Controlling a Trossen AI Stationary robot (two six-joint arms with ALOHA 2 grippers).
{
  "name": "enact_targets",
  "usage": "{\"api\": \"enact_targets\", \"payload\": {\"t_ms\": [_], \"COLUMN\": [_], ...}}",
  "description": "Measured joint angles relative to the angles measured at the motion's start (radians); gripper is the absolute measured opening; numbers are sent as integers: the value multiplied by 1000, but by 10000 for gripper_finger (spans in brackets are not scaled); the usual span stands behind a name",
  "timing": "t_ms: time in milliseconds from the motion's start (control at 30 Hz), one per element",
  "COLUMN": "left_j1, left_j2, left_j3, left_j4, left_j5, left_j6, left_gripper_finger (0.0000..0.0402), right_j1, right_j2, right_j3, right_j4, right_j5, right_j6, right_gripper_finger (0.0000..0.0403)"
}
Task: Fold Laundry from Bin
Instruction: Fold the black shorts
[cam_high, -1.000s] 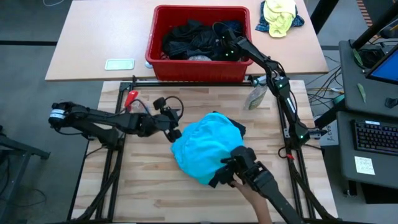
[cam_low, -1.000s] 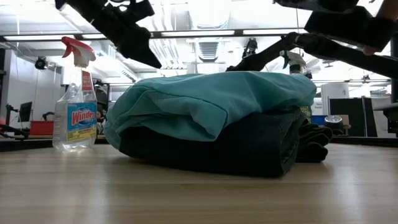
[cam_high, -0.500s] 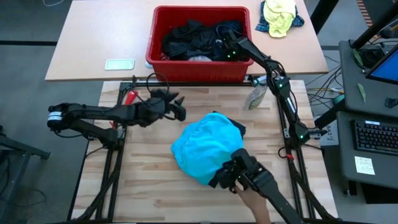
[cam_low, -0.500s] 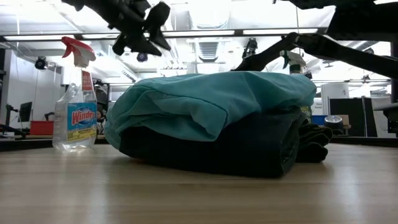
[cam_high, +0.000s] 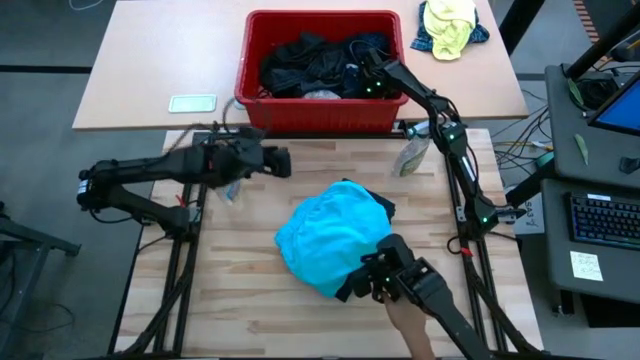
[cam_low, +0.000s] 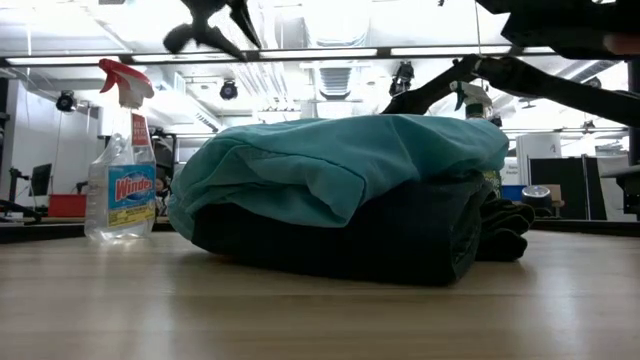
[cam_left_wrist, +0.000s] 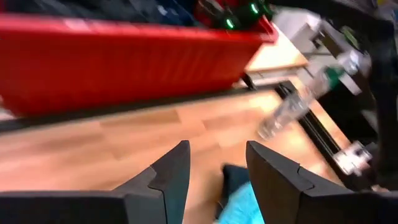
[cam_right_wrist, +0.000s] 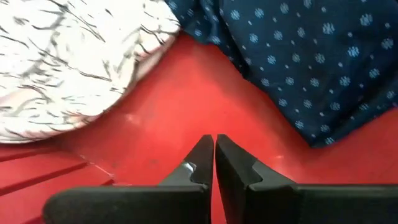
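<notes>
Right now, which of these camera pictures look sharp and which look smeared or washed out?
Left wrist view: smeared, the red bin and spray bottle streaked. High view: sharp, except the blurred left gripper. Low view: turquoise garment crisp against bright ceiling lights; near tabletop soft. Right wrist view: clear on the navy dotted garment, white patterned cloth slightly soft.

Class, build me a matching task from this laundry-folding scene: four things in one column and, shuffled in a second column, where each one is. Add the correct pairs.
Things
1. turquoise garment
2. right pincer
3. spray bottle
4. left pincer

Places
A. inside the red bin, shut, over its bare floor
B. above the wooden table, open, between bin and folded pile
C. on top of a folded dark garment
D. at the table's far right corner, near the right arm

Pairs: 1-C, 2-A, 3-D, 4-B
</notes>
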Motion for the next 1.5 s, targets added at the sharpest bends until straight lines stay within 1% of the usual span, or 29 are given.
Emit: {"api": "enact_targets", "payload": {"t_ms": [100, 167, 233, 300, 400, 467, 567, 700, 800, 900, 1000, 1167, 1367, 1500], "left_j1": [21, 43, 69, 101, 174, 228, 299, 396, 463, 509, 545, 556, 557, 576], "left_j2": [8, 10, 8, 0, -7, -12, -20, -20, -20, -21, -21, -21, -21, -21], "left_j3": [115, 169, 198, 205, 196, 177, 151, 139, 143, 149, 157, 168, 182, 206], "left_j4": [-160, -246, -293, -304, -301, -303, -304, -300, -278, -253, -249, -240, -241, -237], "left_j5": [-54, -57, -37, 6, 121, 181, 195, 204, 252, 268, 268, 267, 271, 309], "left_j6": [25, 74, 143, 228, 335, 392, 453, 531, 579, 598, 599, 598, 596, 576], "left_gripper_finger": [141, 141, 141, 141, 141, 141, 141, 141, 141, 141, 141, 141, 141, 140], "right_j1": [-2, -2, -3, -5, -5, -8, -16, -26, -38, -43, -43, -43, -42, -41], "right_j2": [-12, -17, -16, -14, -15, -14, -9, 16, 59, 85, 95, 105, 34, -37], "right_j3": [1, 3, 3, 3, 3, 3, 3, 3, 3, 2, 3, 3, 2, 2], "right_j4": [46, 99, 163, 237, 311, 333, 383, 394, 380, 371, 403, 406, 332, 282], "right_j5": [-22, -21, -9, 9, 137, 207, 219, 228, 239, 221, 256, 246, 243, 225], "right_j6": [52, 110, 171, 218, 281, 284, 284, 253, 232, 204, 152, 108, 67, 67], "right_gripper_finger": [9, 9, 9, 9, 9, 9, 9, 9, 9, 9, 9, 18, 51, 80]}}
